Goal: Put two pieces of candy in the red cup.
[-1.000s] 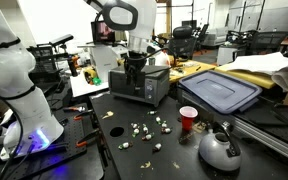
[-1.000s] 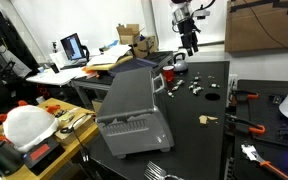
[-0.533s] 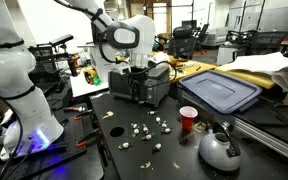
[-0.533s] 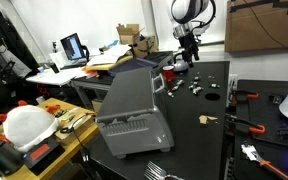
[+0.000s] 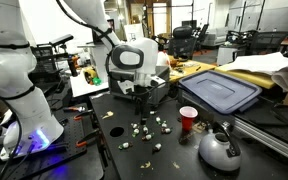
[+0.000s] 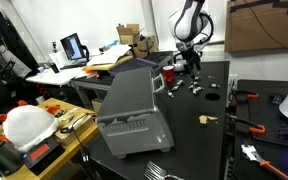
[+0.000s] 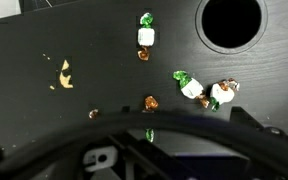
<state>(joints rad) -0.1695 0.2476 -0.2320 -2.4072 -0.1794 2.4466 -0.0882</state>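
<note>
Several pieces of candy (image 5: 144,128) lie scattered on the table (image 5: 174,160), well inside its edges, red cup (image 5: 188,120) nearby; pincer (image 5: 139,98) hovers above them, jaws apart, empty.

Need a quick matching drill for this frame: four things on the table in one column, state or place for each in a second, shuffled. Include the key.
1. red cup
2. kettle
3. gripper
4. tan scrap

a. open, above the pieces of candy
b. grey metal, beside the cup
c. upright, between candy and kettle
d. lying alone, off to one side of the candy

Pairs: 1-c, 2-b, 3-a, 4-d
</note>
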